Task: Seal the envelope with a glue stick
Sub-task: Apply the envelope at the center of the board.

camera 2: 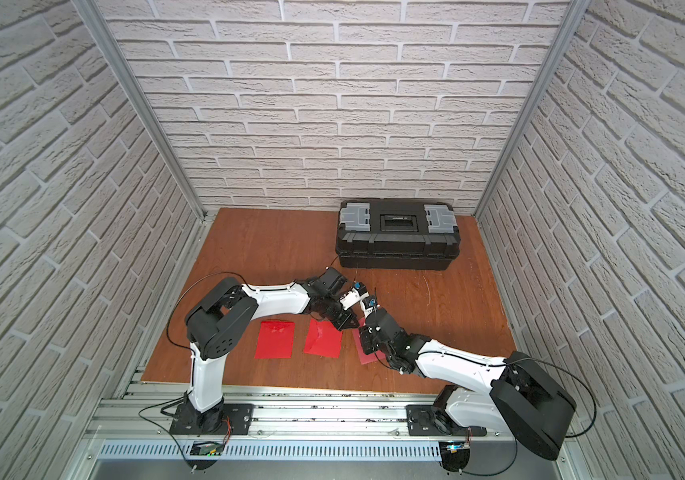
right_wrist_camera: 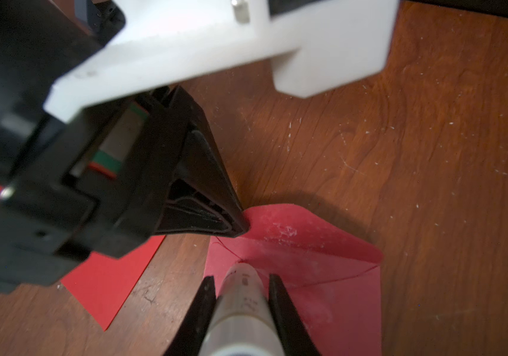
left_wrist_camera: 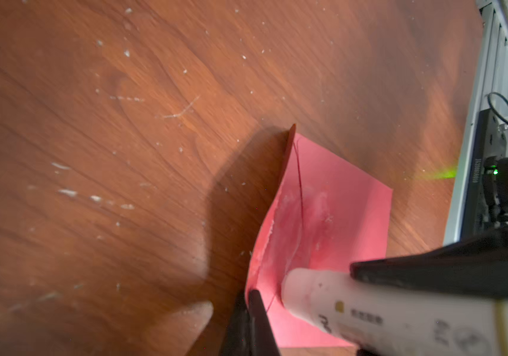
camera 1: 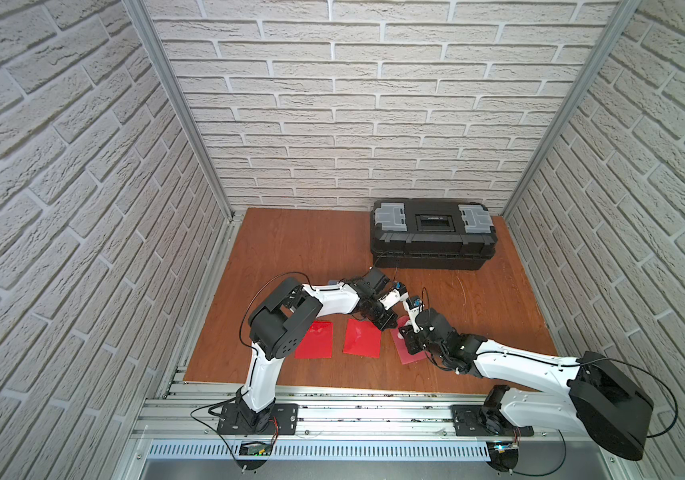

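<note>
Where the table (camera 1: 311,249) meets the back wall, a toolbox (camera 1: 432,232) is set. Two flat envelopes (camera 1: 313,338) are laid near the front. A third envelope (right_wrist_camera: 339,302) lies just beside them, and its raised flap (right_wrist_camera: 292,234) is pinched at the tip by the left gripper (right_wrist_camera: 240,226). The glue stick (right_wrist_camera: 243,308) is clamped in the right gripper (right_wrist_camera: 241,279), with its end at the flap's fold.

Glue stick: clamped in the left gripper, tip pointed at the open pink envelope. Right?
No, the right gripper holds the glue stick, as the right wrist view shows. Its tip does point at the open pink envelope. The left gripper pinches the flap.
</note>
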